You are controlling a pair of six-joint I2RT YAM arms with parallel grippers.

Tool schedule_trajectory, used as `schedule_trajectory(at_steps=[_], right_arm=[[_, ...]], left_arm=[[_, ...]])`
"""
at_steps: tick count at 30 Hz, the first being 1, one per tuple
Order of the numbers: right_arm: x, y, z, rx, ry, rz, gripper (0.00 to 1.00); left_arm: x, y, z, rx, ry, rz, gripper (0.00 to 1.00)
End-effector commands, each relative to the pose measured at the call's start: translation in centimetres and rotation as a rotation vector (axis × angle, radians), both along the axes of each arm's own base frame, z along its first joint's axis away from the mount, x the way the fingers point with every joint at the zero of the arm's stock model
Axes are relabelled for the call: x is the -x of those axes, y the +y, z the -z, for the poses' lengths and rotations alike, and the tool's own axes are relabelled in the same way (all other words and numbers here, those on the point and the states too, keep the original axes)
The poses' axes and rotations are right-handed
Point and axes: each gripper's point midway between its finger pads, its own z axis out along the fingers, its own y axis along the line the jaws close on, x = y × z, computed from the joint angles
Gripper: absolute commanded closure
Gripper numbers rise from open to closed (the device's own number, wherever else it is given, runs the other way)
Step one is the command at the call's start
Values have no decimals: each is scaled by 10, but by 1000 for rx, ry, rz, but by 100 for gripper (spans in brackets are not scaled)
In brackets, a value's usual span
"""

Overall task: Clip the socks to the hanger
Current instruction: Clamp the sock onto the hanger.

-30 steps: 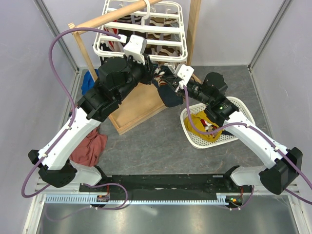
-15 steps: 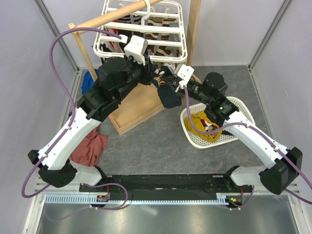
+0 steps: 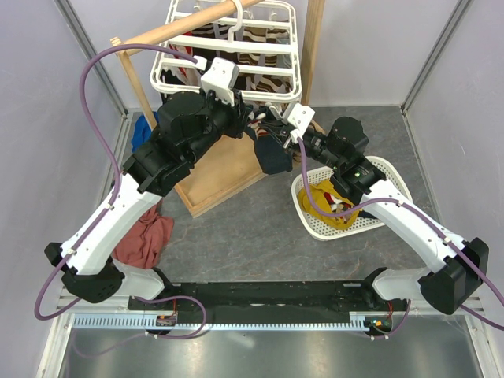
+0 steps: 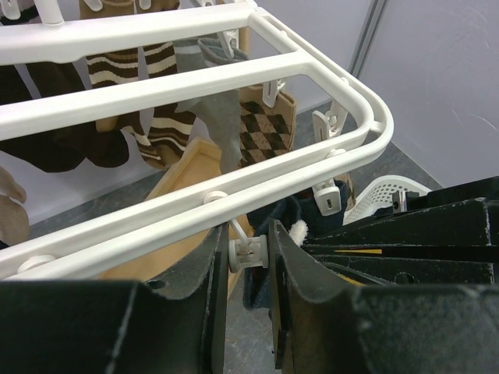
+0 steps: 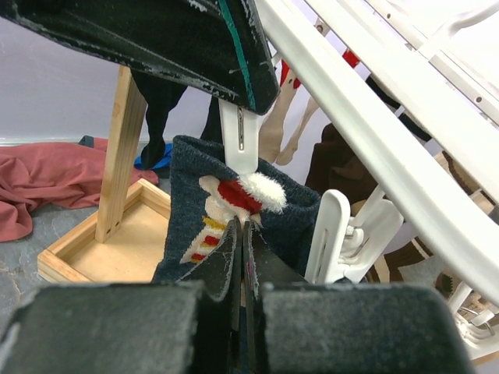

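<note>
- Navy sock [image 5: 183,167], the one with a red-and-white figure, is hanging by its top edge from the right gripper [image 5: 243,234], whose fingers are pinching it tight just under the near bar of the hanger [image 4: 234,70].
- On that same bar the left gripper [image 4: 245,257] is squeezing a clip peg [image 5: 237,136] in a narrow hold; whether the peg's mouth is gaping I cannot tell.
- That clip peg is pointing straight down at the sock's top edge, its tip meeting the white tuft [image 5: 261,187] there, while the sock's length is trailing downward.
- Judging by this, the coming move is asking for the left gripper to let go of the clip peg, and the right arm, sitting directly below, to let go of the sock just after.
</note>
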Motion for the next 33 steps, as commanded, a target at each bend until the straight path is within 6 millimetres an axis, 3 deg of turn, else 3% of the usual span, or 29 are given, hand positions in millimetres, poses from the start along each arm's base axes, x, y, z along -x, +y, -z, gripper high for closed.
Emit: schedule_trajectory(at_steps=[1,18,21,22,25,27,33], right_arm=[[15,-6,-54,-90,-111,-24,100],[26,-3,-73,-121,-139,-69,100],[26,-2,-73,-122,-138,-69,100],[26,-2,-72,-120,-137,-66,100],[25,-3,-73,-124,-134,-59,100],[25,-4,-73,-128,-129,-54,100],[23,-6,-73,-147,-107,-37,98]], left_arm=[[15,-3,4,-45,26,66,98],[19,-8,2,-19,42,92,98],[22,-5,-2,-7,37,87,82],[22,-4,-3,-2,35,87,70],[26,1,-11,22,25,77,49],[29,6,-18,39,15,74,40],[46,21,-35,101,-12,82,28]])
